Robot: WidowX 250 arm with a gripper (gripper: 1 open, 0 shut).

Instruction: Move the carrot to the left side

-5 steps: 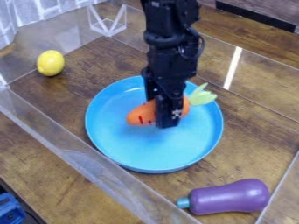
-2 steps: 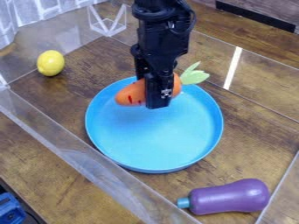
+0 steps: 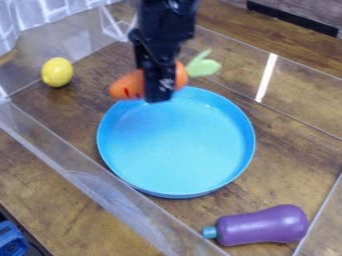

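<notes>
The hand point(image 3: 156, 86) pinches the orange carrot point(image 3: 128, 87) in the air above the blue plate's point(image 3: 227, 170) upper-left rim; motion blur smears both, and the fingers hide the carrot's middle. A lemon point(image 3: 56, 71) lies left, an eggplant point(image 3: 262, 225) on the table point(image 3: 301, 110).

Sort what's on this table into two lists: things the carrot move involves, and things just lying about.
Involved:
carrot, held above the plate's far-left rim
gripper, closed on the carrot

Lying about:
blue plate
lemon
eggplant
</notes>
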